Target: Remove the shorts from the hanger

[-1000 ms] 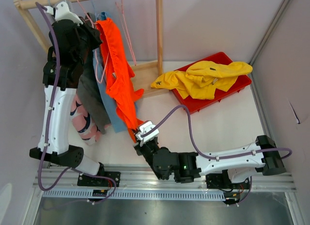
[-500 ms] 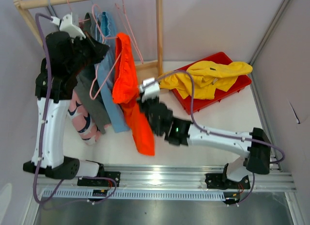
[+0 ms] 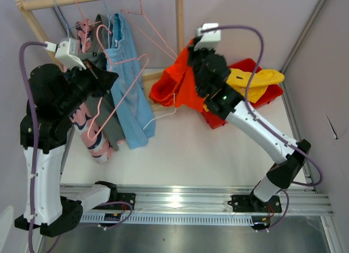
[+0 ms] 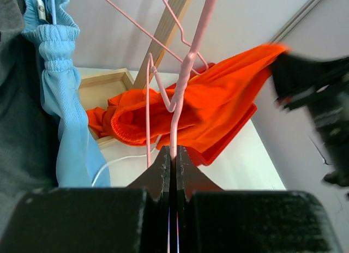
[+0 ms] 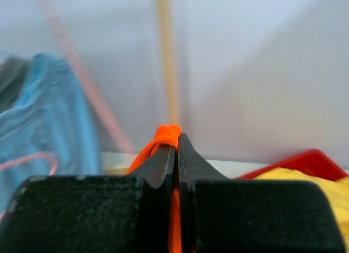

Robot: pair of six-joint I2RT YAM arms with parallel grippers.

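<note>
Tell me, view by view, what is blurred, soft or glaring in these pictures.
Top view: sharp except for the blurred right arm and gripper, with a glare patch on the metal rail by the arm bases. Left wrist view: pink hanger and orange shorts crisp, right arm at the frame's edge smeared. Right wrist view: background soft, the blue garment and wooden post without clean edges.

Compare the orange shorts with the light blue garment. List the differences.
The orange shorts are bunched up; the blue garment hangs long and straight. The right tool pinches the orange shorts; no tool holds the blue garment. The orange shorts are beside the red tray; the blue garment is on the wooden rack. Both are soft cloth.
</note>
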